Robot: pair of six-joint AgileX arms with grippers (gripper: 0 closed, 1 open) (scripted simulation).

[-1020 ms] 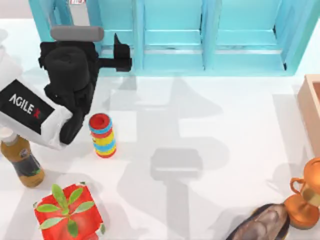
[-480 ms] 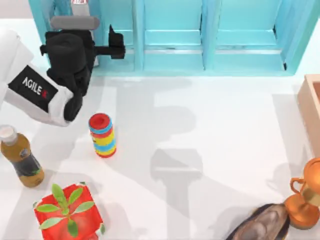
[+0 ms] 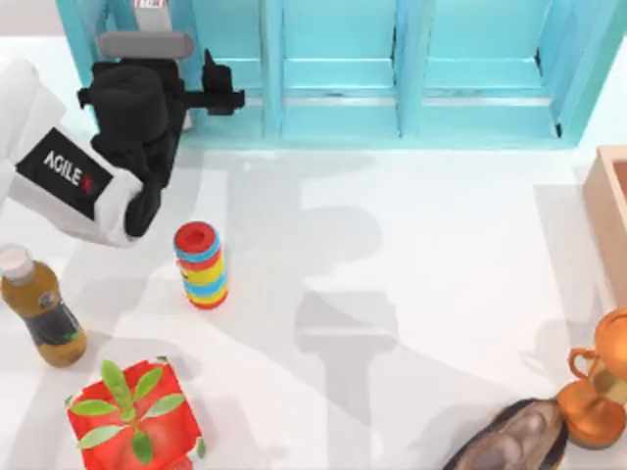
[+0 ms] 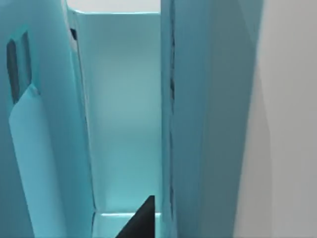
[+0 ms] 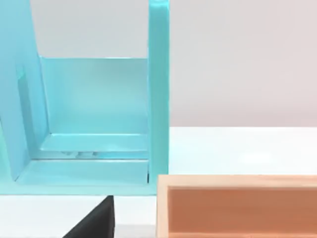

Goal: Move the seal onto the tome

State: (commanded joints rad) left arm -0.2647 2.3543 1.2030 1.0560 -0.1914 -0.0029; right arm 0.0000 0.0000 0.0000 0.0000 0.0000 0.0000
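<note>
1. at the far left corner of the worktop (image 3: 411, 255), the left claw (image 3: 211, 88) sits against the front of the light-blue shelf cabinet (image 3: 411, 69), at its leftmost bay; whether its fingers are apart or together cannot be told. one dark fingertip shows in the left wrist view, pointing into a cabinet bay.
2. right claw: one dark tip shows in the right wrist view, near a tan wooden box (image 5: 237, 206) and the cabinet's end; its state cannot be told.
3. seal and tome: not made out on the worktop, so their whereabouts cannot be stated; nothing is seen between the left claw's fingers.
4. near the left claw, toward the front: a stack of coloured rings (image 3: 201, 264).
5. further from it, front left: a brown bottle (image 3: 39, 318) and a red planter with green leaves (image 3: 132, 411).
6. well apart from it, front right: an orange-bronze trophy cup (image 3: 598, 387) touching or just beside a dark glossy shell-like lump (image 3: 509, 441).
7. progress, as judged: no step of placing is visible as done; finding, grasping, carrying and setting down the seal all appear left.
</note>
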